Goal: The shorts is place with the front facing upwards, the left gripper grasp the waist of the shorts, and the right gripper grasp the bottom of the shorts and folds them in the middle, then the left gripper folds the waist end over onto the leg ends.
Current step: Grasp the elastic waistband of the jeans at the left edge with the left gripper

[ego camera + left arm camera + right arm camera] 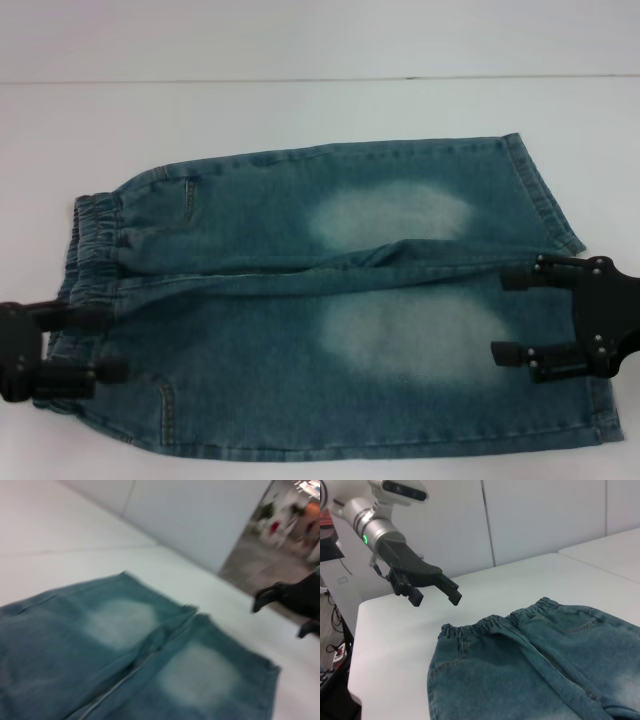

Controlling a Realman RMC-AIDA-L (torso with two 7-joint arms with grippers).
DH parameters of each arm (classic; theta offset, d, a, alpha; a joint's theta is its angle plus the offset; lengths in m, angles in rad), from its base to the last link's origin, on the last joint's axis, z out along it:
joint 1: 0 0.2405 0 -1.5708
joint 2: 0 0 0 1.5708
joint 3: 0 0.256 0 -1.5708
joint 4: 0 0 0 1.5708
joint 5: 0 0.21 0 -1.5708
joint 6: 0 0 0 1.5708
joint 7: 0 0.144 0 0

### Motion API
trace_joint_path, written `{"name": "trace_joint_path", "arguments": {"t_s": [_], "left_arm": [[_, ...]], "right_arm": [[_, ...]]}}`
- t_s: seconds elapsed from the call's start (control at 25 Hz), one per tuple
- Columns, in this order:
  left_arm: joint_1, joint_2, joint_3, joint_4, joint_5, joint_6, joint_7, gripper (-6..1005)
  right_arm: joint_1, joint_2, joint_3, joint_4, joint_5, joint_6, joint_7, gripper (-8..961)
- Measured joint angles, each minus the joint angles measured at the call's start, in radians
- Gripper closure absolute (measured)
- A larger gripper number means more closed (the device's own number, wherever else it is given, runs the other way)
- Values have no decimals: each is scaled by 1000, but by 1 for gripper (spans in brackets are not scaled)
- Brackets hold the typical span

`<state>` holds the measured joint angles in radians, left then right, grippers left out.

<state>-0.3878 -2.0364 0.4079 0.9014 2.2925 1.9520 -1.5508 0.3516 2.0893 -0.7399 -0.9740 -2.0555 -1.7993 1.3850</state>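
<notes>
The blue denim shorts point(330, 300) lie flat on the white table, front up, with two pale thigh patches. The gathered waist point(90, 240) is at the left; the bottom of the shorts, the leg ends point(540, 195), is at the right. My left gripper point(112, 345) is open over the near part of the waist. In the right wrist view the left gripper point(436, 600) hovers above the table by the waistband point(490, 625), holding nothing. My right gripper point(498, 315) is open over the near leg, short of its hem. In the left wrist view the right gripper point(280, 617) hangs beyond the hems point(270, 667).
The white table point(300, 110) extends past the shorts on the far side. A seam in it shows as a line with more white table behind. In the right wrist view the table's edge point(360, 645) drops off beyond the waist.
</notes>
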Motion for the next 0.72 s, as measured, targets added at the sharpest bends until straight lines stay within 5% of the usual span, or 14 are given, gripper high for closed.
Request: {"name": "trace_joint_path", "arguments": {"t_s": [0.32, 0.72], "left_arm": [[-4, -10, 45, 231, 139, -5, -204, 124], [-31, -22, 125, 236, 315, -140, -275, 138]], "right_arm": [[2, 1, 1, 4, 0, 21, -14, 18], [14, 1, 1, 36, 0, 59, -29, 19]]}}
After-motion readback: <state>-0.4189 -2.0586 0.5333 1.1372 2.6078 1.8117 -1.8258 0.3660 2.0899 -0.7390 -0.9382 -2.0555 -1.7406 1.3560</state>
